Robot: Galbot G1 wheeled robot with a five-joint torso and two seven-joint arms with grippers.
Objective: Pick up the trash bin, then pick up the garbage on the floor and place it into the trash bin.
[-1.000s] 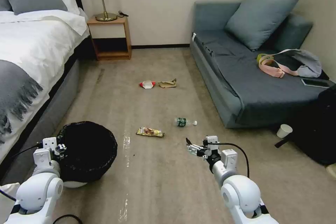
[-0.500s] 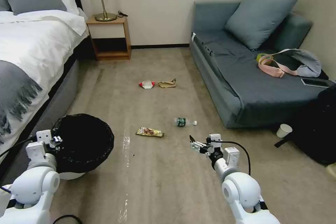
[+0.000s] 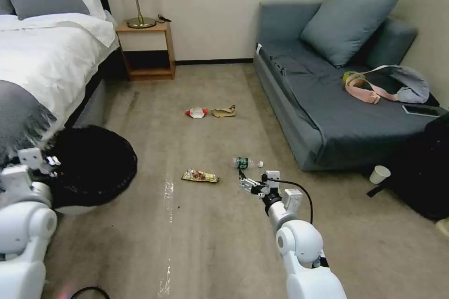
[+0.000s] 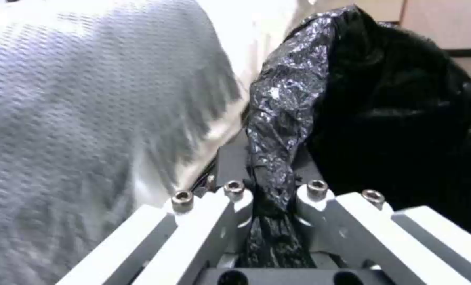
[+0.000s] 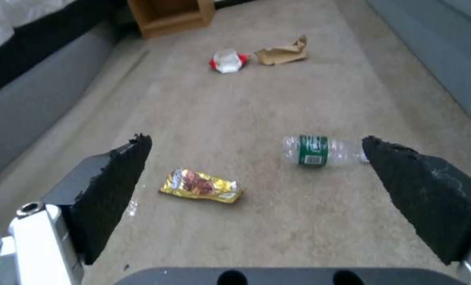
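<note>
Right arm stretched low, right gripper [image 3: 243, 182] spread wide just short of the bottle [image 3: 246, 163]; left gripper [image 4: 269, 198] clamps the trash bin [image 3: 91, 168] liner.

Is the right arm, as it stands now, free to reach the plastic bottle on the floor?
Probably yes. The right pincer is open and empty, the green-labelled plastic bottle lies just beyond it on bare floor, and nothing stands between them. The yellow snack wrapper lies off to the side.

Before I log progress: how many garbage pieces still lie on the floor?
5: bottle and yellow wrapper just ahead of the right gripper; red-and-white wrapper and brown paper farther off, side by side; paper cup by the sofa.
</note>
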